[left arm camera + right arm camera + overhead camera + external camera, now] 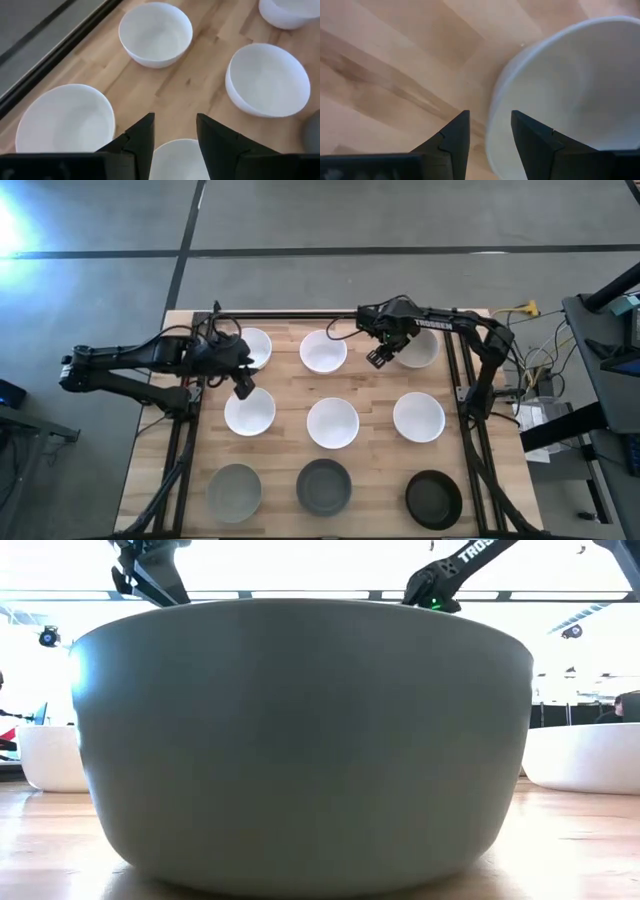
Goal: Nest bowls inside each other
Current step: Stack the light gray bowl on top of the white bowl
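Note:
Nine bowls stand in three rows on the wooden table (290, 385). Six are white: a far row (323, 352) and a middle row (332, 423). The near row holds a beige-grey bowl (234, 490), a grey bowl (324, 486) and a black bowl (434, 499). My left gripper (243, 387) (175, 127) is open, hovering over the far rim of the middle-left white bowl (249, 412) (175, 155). My right gripper (379, 358) (490, 130) is open at the left rim of the far-right white bowl (415, 347) (570, 90). One finger stands outside the rim, the other over the inside.
In the low view the grey bowl (300, 740) fills the frame, with white bowls at the left (55, 755) and right (590, 755). A dark frame runs along the table's left, far and right edges (300, 314). Bare wood lies between the bowls.

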Controlling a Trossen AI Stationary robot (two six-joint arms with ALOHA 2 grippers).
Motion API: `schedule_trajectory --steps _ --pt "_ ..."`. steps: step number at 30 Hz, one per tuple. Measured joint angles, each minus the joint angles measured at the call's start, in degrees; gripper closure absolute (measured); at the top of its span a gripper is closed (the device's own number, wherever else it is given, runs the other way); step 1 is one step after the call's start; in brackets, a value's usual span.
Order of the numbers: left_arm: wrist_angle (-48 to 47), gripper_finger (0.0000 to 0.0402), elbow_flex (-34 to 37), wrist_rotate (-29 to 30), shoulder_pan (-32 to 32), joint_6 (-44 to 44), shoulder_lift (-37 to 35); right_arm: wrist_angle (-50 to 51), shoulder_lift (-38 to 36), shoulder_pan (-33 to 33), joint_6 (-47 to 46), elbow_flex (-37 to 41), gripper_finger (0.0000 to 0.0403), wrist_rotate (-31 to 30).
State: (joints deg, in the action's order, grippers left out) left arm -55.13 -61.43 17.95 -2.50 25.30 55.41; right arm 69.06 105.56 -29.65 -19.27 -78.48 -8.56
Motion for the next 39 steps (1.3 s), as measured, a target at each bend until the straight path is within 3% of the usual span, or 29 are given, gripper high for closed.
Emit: schedule_trajectory --steps 12,25,32,39 --pt "0.1 0.0271 0.0 -3.3 0.0 0.1 3.1 -2.7 1.5 0.0 1.1 4.7 0.0293 1.6" --pt "0.1 0.0271 0.0 -4.1 0.0 1.4 3.0 -3.6 0.3 0.3 3.2 8.0 0.0390 4.7" --pt "0.1 0.0271 0.0 -4.2 0.0 1.4 3.0 -3.7 -5.3 0.6 3.3 7.1 0.0394 7.3" --pt "0.1 0.0271 0.0 -4.2 0.0 0.2 3.0 -4.9 -15.6 1.6 3.3 5.3 0.0394 12.8"
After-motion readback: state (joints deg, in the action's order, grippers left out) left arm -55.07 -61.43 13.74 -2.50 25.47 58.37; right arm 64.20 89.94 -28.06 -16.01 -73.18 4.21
